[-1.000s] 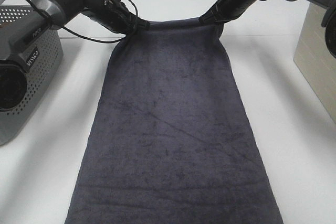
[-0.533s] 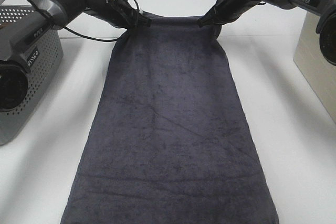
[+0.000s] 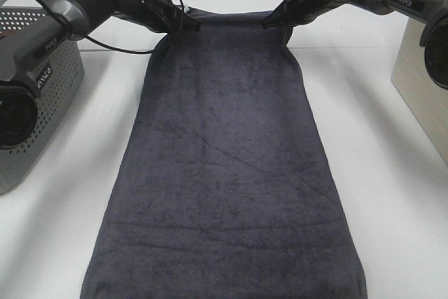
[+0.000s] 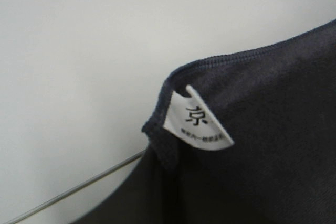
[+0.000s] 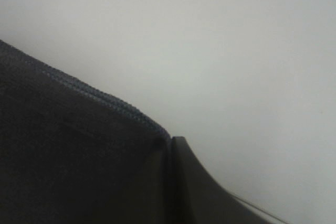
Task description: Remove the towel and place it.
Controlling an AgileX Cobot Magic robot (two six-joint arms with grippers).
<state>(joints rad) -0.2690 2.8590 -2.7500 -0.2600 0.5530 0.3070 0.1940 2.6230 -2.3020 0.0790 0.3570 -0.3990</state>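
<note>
The dark charcoal-grey towel lies stretched lengthwise down the middle of the white table, its near end at the bottom of the exterior view. My left gripper is shut on the towel's far left corner and holds it slightly raised. My right gripper is shut on the far right corner. The left wrist view shows the hemmed corner with a white label. The right wrist view shows the hem of the other corner against the table.
A grey perforated basket stands at the left edge of the table. A beige box stands at the right edge. White table surface lies on both sides of the towel.
Both grippers have moved farther back with the towel's far corners, drawing the towel away along the table; its near end has slid slightly farther in.
</note>
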